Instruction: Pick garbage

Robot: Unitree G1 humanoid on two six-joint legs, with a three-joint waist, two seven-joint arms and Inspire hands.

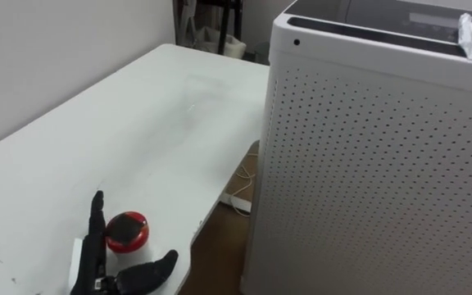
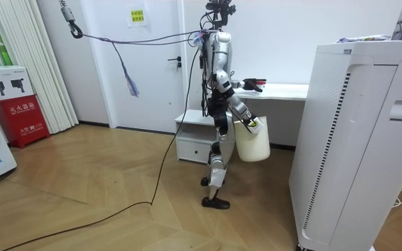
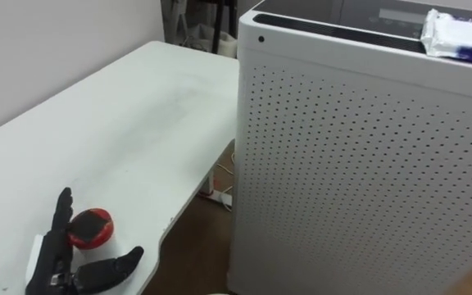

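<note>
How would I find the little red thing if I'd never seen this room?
Find the long white table beside the tall white box full of little holes. At its near edge, the black left robot hand is open. The small round red and black thing sits between its fingers and thumb, the only red thing there.

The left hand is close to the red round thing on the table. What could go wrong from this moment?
1. The left hand is open beside the red round thing, not closed on it. A push may knock it off the near edge of the white table.
2. The white bucket hangs at the right hand, below the table top, so a dropped thing may miss it.
</note>
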